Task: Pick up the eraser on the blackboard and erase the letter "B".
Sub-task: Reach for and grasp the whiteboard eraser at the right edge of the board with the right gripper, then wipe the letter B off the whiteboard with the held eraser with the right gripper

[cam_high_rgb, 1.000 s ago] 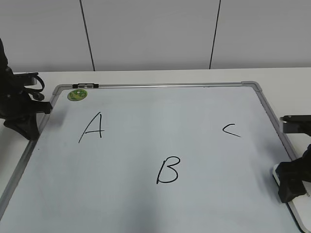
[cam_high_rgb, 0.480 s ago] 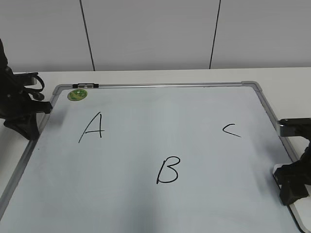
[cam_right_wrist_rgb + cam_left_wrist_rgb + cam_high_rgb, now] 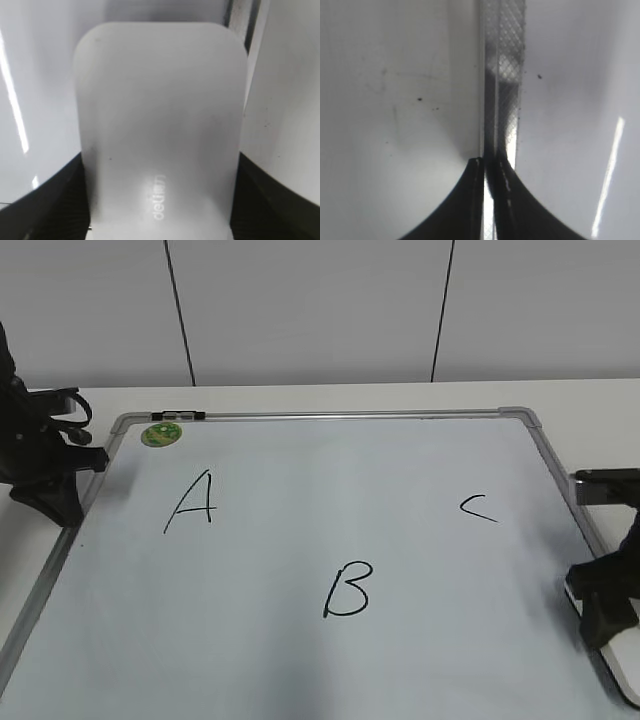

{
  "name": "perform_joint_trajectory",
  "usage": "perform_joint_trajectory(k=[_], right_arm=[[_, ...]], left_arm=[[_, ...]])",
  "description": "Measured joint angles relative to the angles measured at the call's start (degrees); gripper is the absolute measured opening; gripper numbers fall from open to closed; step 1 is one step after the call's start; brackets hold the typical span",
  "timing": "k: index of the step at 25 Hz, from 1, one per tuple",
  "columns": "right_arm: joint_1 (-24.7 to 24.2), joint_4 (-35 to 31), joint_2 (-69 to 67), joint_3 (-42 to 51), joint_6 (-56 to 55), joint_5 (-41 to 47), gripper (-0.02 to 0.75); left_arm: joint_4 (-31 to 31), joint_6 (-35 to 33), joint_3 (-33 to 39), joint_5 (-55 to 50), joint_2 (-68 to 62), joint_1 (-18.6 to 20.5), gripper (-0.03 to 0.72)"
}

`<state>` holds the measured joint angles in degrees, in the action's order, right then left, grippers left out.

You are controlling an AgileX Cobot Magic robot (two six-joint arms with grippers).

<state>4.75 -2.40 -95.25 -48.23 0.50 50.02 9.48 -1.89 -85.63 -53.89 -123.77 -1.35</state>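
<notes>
The right gripper's fingers flank the eraser, pressed against both its sides, at the board's right edge. The left gripper's fingers are together over the left frame. The "B" stands intact mid-board.

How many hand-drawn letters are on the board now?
3: the "A" at the left, the "B" in the middle near the front, the small "C" at the right. None looks hidden.

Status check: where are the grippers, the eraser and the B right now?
Right gripper jaws astride the eraser at the board's right edge, grip unconfirmed. Left gripper shut, parked on the left frame. B intact mid-board. Path to it clear.
</notes>
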Motion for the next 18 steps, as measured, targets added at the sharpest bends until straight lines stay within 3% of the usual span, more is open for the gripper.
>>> perform_joint_trajectory(k=[9,18], right_arm=[[7.87,0.00,-1.85,-14.43,-0.50,8.64,0.522],[15.01,0.01,-12.43,-27.48,-0.50,13.11,0.521]], left_arm=[[0.53,-0.11,0.00,0.28,0.00,0.00,0.020],[0.68,-0.11,0.00,0.28,0.00,0.00,0.020]])
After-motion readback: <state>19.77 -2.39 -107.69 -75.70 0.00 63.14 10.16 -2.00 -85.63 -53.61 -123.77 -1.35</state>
